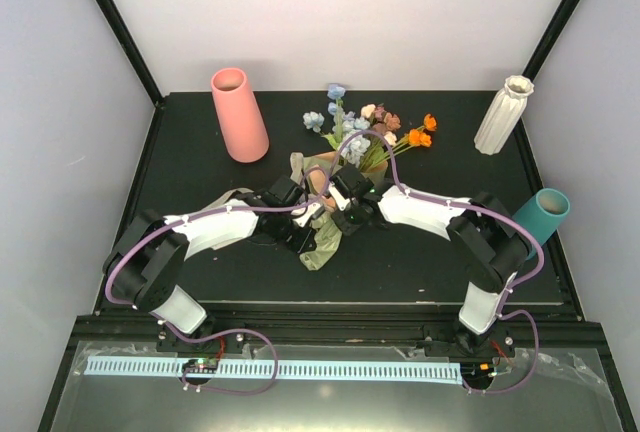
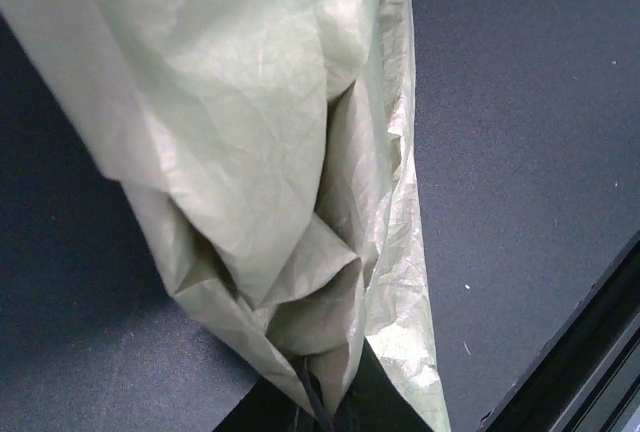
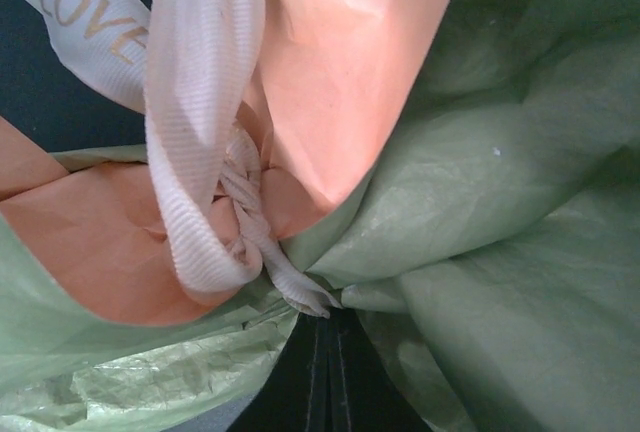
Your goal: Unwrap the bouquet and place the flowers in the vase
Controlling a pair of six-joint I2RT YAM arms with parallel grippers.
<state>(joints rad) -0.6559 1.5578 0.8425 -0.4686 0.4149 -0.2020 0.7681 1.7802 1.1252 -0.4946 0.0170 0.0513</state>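
The left pincer (image 2: pixel 316 397) is pressed together on the lowest fold of the paper sheet (image 2: pixel 260 152), which its wrist view shows only from the olive-green outside; the right pincer (image 3: pixel 326 330) is also pressed together, and the frayed tail of the white ribbon (image 3: pixel 200 102) ends just at its tips, so it seems to pinch this tail; only this wrist view shows the word LOVE on the ribbon, while the top view also shows the peach inner side of the paper; only the top view shows that both pincers meet at the middle of the tabletop (image 1: pixel 420 272), on the bouquet (image 1: pixel 322 242), with the flowers (image 1: pixel 380 122) pointing to the far side; the white vase (image 1: pixel 503 114) stands upright at the far right corner, well apart from the bouquet; a pink vase (image 1: pixel 238 114) stands far left, a teal vase (image 1: pixel 542 214) at the right edge beside the right arm; bare dark surface lies between bouquet and white vase, and also toward the near edge.
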